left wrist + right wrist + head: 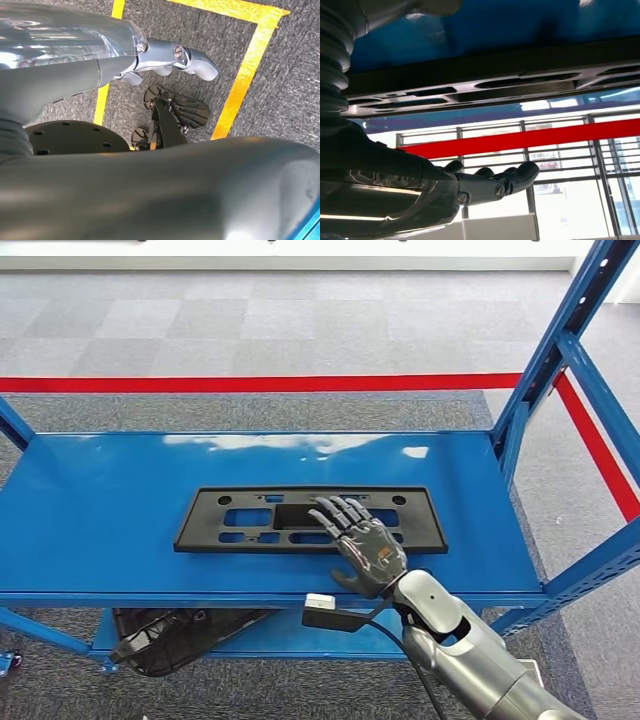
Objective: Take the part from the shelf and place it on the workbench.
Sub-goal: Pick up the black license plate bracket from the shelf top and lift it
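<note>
Silver forearm and right hand (367, 550) are reaching over the front edge of the blue shelf (98, 510), fingers spread flat above the near right portion of the black plastic panel (226, 522), holding nothing; whether they are touching it I cannot tell. That long, flat part is lying lengthwise mid-shelf. It is looking light and fairly stiff, likely slick and flexing a little along its length, so a grip on the long near edge or through a cut-out is seeming best. Glossy painted metal is offering little friction. Another dark part (173, 635) is sitting on the lower tier. Grey carpet with red tape (264, 383) is lying beyond. In the left wrist view the left hand (177, 57) is hanging over the floor, fingers loosely curled, empty.
</note>
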You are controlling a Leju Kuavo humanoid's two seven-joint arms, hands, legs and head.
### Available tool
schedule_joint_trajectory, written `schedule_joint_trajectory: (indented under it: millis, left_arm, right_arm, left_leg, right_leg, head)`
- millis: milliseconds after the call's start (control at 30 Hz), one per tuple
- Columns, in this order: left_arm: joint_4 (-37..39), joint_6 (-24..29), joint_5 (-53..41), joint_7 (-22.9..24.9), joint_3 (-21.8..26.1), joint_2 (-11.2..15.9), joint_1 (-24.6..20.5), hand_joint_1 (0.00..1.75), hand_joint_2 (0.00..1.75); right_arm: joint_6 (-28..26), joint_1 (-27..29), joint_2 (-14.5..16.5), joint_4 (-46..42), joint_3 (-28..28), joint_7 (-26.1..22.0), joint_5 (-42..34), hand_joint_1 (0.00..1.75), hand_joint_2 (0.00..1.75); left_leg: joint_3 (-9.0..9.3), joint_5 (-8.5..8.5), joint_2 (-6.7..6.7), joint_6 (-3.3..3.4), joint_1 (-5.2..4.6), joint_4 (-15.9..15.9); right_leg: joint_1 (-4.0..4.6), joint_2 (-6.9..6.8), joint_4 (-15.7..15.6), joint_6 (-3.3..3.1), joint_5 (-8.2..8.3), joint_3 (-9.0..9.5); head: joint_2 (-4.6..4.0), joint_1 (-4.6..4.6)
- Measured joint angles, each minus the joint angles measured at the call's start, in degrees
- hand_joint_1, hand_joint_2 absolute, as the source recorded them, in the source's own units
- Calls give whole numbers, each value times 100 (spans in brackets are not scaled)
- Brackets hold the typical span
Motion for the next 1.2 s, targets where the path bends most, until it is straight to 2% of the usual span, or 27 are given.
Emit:
schedule_joint_trajectory:
  millis: [267,633,1200]
  left_arm:
    - [0,-14,-14,-23,-7,0,0,0,0]
    - [0,-22,-34,-59,-49,0,0,0,0]
    - [0,-31,-92,-92,-96,0,0,0,0]
  right_arm:
    - [-48,-15,56,231,-39,91,202,0,175]
    - [-459,-27,152,480,-156,334,824,0,175]
    - [-752,30,292,771,-613,395,1291,1,175]
  left_leg:
    - [0,0,0,0,0,0]
    - [0,0,0,0,0,0]
    - [0,0,0,0,0,0]
  right_leg:
    - [0,0,0,0,0,0]
    - [0,0,0,0,0,-1]
    - [0,0,0,0,0,-1]
  head:
    - [0,0]
    - [0,0]
    - [0,0]
